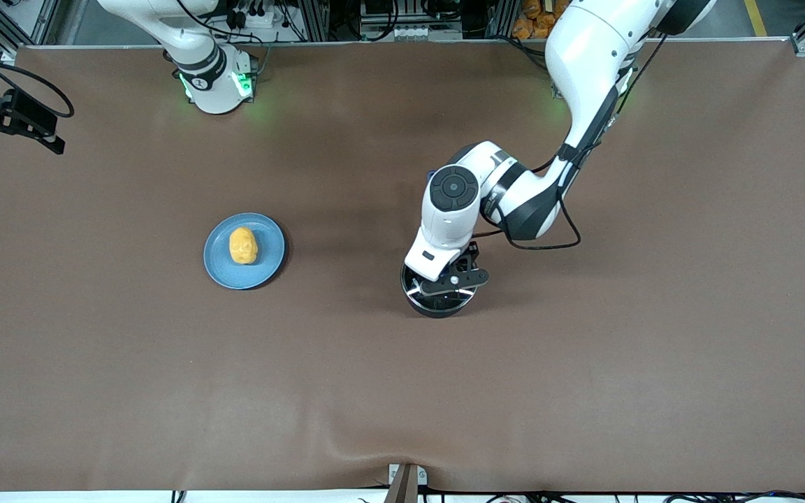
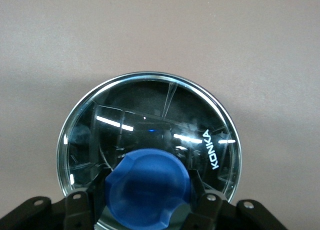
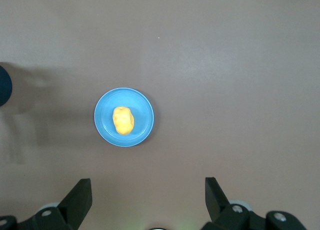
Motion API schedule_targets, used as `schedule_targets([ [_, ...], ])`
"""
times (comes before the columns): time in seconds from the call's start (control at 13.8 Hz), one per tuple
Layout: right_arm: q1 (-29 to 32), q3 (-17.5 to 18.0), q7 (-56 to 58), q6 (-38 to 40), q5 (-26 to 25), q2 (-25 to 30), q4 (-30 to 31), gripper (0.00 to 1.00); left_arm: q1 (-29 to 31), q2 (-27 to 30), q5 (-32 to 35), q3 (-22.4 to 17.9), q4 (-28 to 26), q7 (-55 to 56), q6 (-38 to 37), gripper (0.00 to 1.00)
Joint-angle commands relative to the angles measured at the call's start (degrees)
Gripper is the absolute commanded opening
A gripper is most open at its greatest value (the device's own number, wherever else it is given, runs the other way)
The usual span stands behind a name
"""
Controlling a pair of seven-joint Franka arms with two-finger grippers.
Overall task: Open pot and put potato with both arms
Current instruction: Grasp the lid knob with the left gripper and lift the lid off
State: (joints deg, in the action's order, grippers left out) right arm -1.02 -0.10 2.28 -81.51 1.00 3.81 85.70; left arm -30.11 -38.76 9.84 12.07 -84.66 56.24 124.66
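Two tools in play: left tool point(image 2: 145, 210) closing on lid knob point(image 2: 148, 187) of pot point(image 1: 437, 297), mid-tabletop. Lift lid point(image 2: 150, 125) straight up, level. Right tool point(image 3: 147, 200) gapes, empty, waiting high over potato point(image 1: 243, 245) on plate point(image 1: 221, 269).

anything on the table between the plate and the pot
Nothing: in the front view only bare brown table lies between the plate holding the potato and the pot, whose lid knob the left gripper is closing on.

Three cams: one high front, two wrist.
Front overlooks whole counter point(image 1: 584, 391); left wrist close over lid point(image 2: 150, 125); right wrist high, shares plate point(image 3: 142, 125) with front.
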Motion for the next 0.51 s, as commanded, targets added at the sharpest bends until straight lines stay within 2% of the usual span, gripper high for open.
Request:
schedule_targets([
  [0.0, 0.14, -0.07, -0.96, 0.74, 0.67, -0.65, -1.06, 1.0, -0.13, -0.61, 1.41, -0.12, 0.99, 2.29, -0.3, 0.15],
  [0.07, 0.23, -0.07, -0.87, 0.74, 0.58, -0.65, -1.07, 1.0, -0.04, -0.18, 1.32, -0.12, 1.08, 2.3, -0.3, 0.1],
  [0.29, 0.32, -0.16, -0.87, 0.74, 0.58, -0.65, -1.07, 1.0, 0.83, 3.33, 0.8, -0.03, 1.08, 2.38, -1.61, 0.1],
  [0.44, 0.5, -0.16, -0.96, 0.74, 0.58, -0.56, -1.33, 1.0, 1.19, 6.58, -0.08, -0.03, 1.08, 2.74, -5.12, 0.1],
])
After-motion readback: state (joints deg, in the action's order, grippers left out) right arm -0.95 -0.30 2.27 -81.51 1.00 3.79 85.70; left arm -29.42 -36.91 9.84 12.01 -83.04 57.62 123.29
